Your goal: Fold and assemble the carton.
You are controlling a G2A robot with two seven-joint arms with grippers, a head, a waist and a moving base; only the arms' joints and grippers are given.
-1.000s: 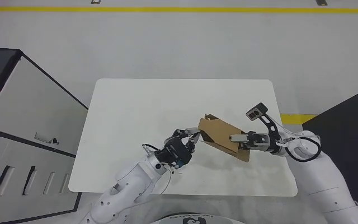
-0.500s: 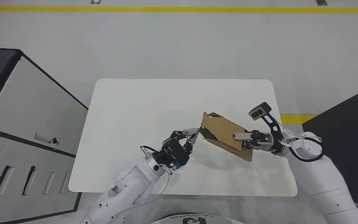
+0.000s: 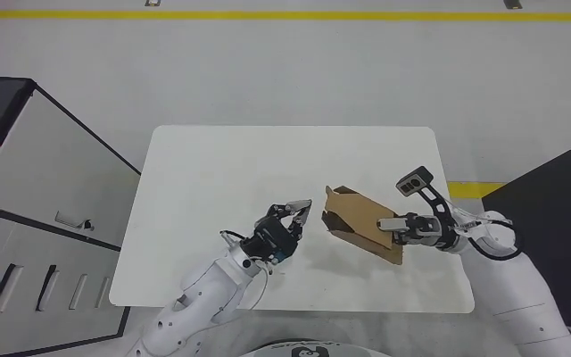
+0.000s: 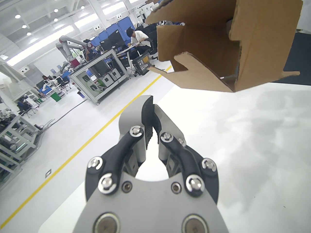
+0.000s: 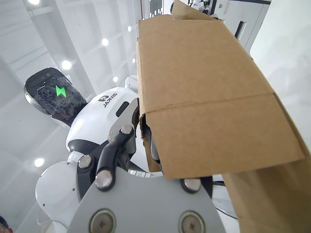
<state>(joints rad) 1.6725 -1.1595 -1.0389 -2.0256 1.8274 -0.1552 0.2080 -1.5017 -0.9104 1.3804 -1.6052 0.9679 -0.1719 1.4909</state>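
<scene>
A brown cardboard carton [image 3: 361, 226] hangs tilted well above the right half of the white table [image 3: 214, 170]. My right gripper [image 3: 389, 225] is shut on a wall at its right end; the right wrist view has that carton [image 5: 209, 98] pinched between the fingers [image 5: 143, 132]. The carton's open end with loose flaps [image 4: 184, 56] faces my left gripper [image 4: 150, 118]. That left gripper [image 3: 303, 209] is shut with nothing in it, a short gap to the left of the carton and not touching it.
A grey cabinet [image 3: 45, 205] stands off the table's left edge. A dark surface [image 3: 535, 196] lies beyond the right edge. The far half and the left of the table are bare.
My left gripper has drawn back a little from the carton's left end. The carton has shifted slightly right with my right gripper.
</scene>
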